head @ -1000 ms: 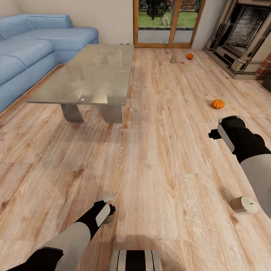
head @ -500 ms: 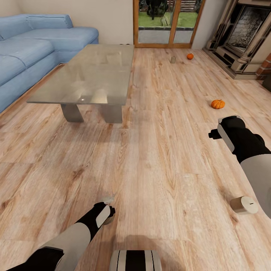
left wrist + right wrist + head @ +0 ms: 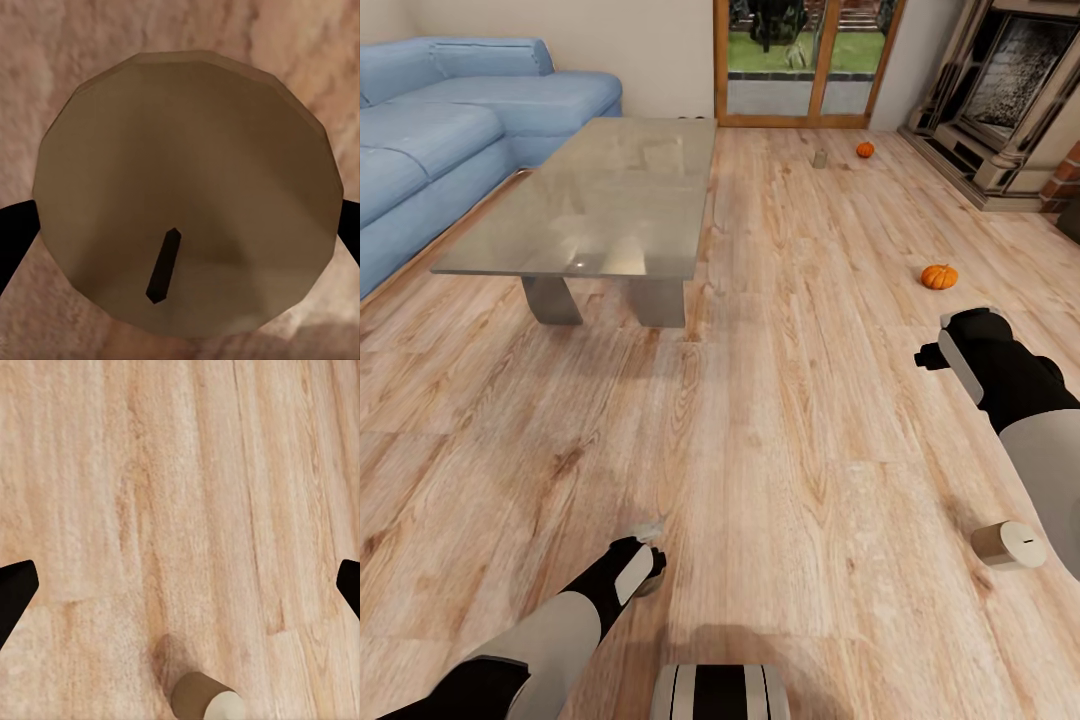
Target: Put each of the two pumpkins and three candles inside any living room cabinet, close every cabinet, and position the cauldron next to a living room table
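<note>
Three candles: all on the wood-plank floor (image 3: 790, 480), spread from right under the robot to way out by the glass door (image 3: 805, 60).
Left claw (image 3: 645, 565): low over the floor by the robot's base, sitting right on top of the nearest candle (image 3: 187, 187). In the left wrist view the candle's round top and dark wick sit square between the two black fingertips (image 3: 11, 240), one on each side. Whether they actually press on it or just flank it, can't tell.
Right claw (image 3: 932, 357): held up over bare floor at the right. In the right wrist view its fingertips (image 3: 15, 592) sit wide apart with nothing between them.
Second candle (image 3: 1010, 545): upright on the floor, close to the right forearm, pale end facing up. Pokes into the right wrist view too (image 3: 206, 697).
Near pumpkin (image 3: 939, 276): on the floor beyond the right claw, well apart from it.
Coffee table (image 3: 590, 215): glossy grey tabletop, bare, left of centre, with the blue sofa (image 3: 450, 120) behind it.
Third candle (image 3: 820, 158): upright, far down the floor.
Far pumpkin (image 3: 865, 149): just beside that candle, near the fireplace (image 3: 1010, 90) corner.
</note>
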Tool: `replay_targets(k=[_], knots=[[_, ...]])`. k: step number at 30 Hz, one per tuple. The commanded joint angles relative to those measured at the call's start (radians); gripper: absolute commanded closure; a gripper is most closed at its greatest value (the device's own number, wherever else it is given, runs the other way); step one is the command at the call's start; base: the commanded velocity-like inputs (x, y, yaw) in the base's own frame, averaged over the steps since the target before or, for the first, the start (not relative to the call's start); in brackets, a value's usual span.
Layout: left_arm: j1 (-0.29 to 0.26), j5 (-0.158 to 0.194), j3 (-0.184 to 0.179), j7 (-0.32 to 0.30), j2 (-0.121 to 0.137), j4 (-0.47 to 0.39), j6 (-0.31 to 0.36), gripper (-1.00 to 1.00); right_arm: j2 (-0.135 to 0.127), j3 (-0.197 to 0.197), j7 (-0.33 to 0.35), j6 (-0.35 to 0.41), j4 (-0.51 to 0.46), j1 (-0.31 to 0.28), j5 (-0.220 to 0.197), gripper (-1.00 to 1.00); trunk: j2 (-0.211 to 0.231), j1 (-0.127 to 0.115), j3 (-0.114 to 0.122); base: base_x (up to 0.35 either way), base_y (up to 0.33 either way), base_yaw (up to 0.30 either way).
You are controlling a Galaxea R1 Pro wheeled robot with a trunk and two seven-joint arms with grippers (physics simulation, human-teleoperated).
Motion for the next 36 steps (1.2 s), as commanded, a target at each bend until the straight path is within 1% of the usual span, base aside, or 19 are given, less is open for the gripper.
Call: replay_targets(k=[1, 9, 15, 17, 19, 20, 21, 23, 24, 25, 26, 27, 28, 29, 31, 32, 33, 35, 36], knots=[[0.000, 0.015, -0.005, 0.006, 0.000, -0.002, 0.005, 1.00, -0.001, 0.005, -0.009, 0.003, -0.001, -0.001, -0.011, -1.00, 0.000, 0.000, -0.001, 0.000, 0.000, 0.000], [0.000, 0.015, -0.005, 0.008, 0.000, -0.004, 0.008, 1.00, -0.002, 0.007, -0.009, 0.003, -0.001, -0.001, -0.011, -1.00, 0.000, 0.000, -0.001, 0.000, 0.000, 0.000], [0.000, 0.015, -0.005, 0.009, 0.002, -0.011, 0.010, 1.00, -0.003, 0.005, -0.009, 0.003, 0.000, -0.001, -0.012, -1.00, 0.001, -0.003, 0.022, 0.000, 0.000, 0.000], [0.000, 0.015, -0.005, 0.011, 0.003, -0.030, 0.016, 1.00, -0.002, 0.005, -0.009, 0.003, 0.001, 0.000, -0.013, -1.00, 0.002, -0.004, 0.030, 0.000, 0.000, 0.000], [0.000, 0.016, -0.003, 0.012, 0.003, -0.069, 0.035, 1.00, 0.000, 0.005, -0.009, 0.003, 0.001, 0.000, -0.015, -1.00, 0.002, -0.005, 0.038, 0.000, 0.000, 0.000], [0.000, 0.017, -0.001, 0.013, 0.003, -0.101, 0.065, 1.00, 0.000, 0.004, -0.009, 0.002, 0.002, 0.001, -0.017, -1.00, 0.002, -0.005, 0.042, 0.000, 0.000, 0.000], [0.000, 0.018, 0.001, 0.014, 0.003, -0.136, 0.113, 1.00, 0.001, 0.004, -0.009, 0.002, 0.003, 0.002, -0.020, -1.00, 0.003, -0.006, 0.046, 0.000, 0.000, 0.000], [0.000, 0.019, 0.003, 0.014, 0.003, -0.176, 0.172, 1.00, 0.003, 0.004, -0.009, 0.001, 0.004, 0.004, -0.028, -1.00, 0.003, -0.006, 0.053, 0.000, 0.000, 0.000], [0.000, 0.019, 0.007, 0.015, 0.003, -0.223, 0.231, 1.00, 0.007, 0.003, -0.009, 0.001, 0.004, 0.006, -0.041, -1.00, 0.003, -0.007, 0.057, 0.000, 0.000, 0.000], [0.000, 0.019, 0.011, 0.015, 0.003, -0.249, 0.259, 1.00, 0.009, 0.003, -0.009, 0.000, 0.005, 0.006, -0.050, -1.00, 0.003, -0.007, 0.061, 0.000, 0.000, 0.000], [0.000, 0.019, 0.023, 0.016, 0.003, -0.301, 0.308, 1.00, 0.013, 0.002, -0.009, -0.001, 0.005, 0.008, -0.071, -1.00, 0.004, -0.008, 0.065, 0.000, 0.000, 0.000], [0.000, 0.019, 0.030, 0.016, 0.003, -0.326, 0.330, 1.00, 0.016, 0.002, -0.009, -0.002, 0.005, 0.008, -0.084, -1.00, 0.004, -0.008, 0.069, 0.000, 0.000, 0.000], [0.000, 0.019, 0.047, 0.016, 0.003, -0.372, 0.372, 1.00, 0.019, 0.001, -0.010, -0.005, 0.004, 0.010, -0.113, -1.00, 0.004, -0.009, 0.073, 0.000, 0.000, 0.000], [0.000, 0.019, 0.056, 0.017, 0.002, -0.391, 0.394, 1.00, 0.021, 0.001, -0.011, -0.006, 0.004, 0.012, -0.127, -1.00, 0.004, -0.009, 0.077, 0.000, 0.000, 0.000], [0.000, 0.019, 0.081, 0.017, 0.002, -0.448, 0.471, 1.00, 0.024, 0.001, -0.012, -0.009, 0.005, 0.025, -0.182, -1.00, 0.005, -0.010, 0.084, 0.000, 0.000, 0.000], [0.000, 0.018, 0.090, 0.018, 0.002, -0.473, 0.509, 1.00, 0.026, 0.000, -0.013, -0.012, 0.005, 0.043, -0.217, -1.00, 0.005, -0.010, 0.088, 0.000, 0.000, 0.000], [0.000, 0.018, 0.095, 0.018, 0.001, -0.488, 0.531, 1.00, 0.027, 0.000, -0.014, -0.029, 0.004, 0.069, -0.245, -1.00, 0.005, -0.011, 0.092, 0.000, 0.000, 0.000], [0.000, 0.019, 0.095, 0.018, -0.002, -0.500, 0.545, 1.00, 0.026, -0.003, -0.016, -0.083, 0.002, 0.105, -0.270, -1.00, 0.006, -0.012, 0.100, 0.000, 0.000, 0.000], [0.000, 0.019, 0.095, 0.018, -0.003, -0.504, 0.547, 1.00, 0.026, -0.004, -0.016, -0.096, 0.002, 0.112, -0.275, -1.00, 0.006, -0.012, 0.104, 0.000, 0.000, 0.000]])
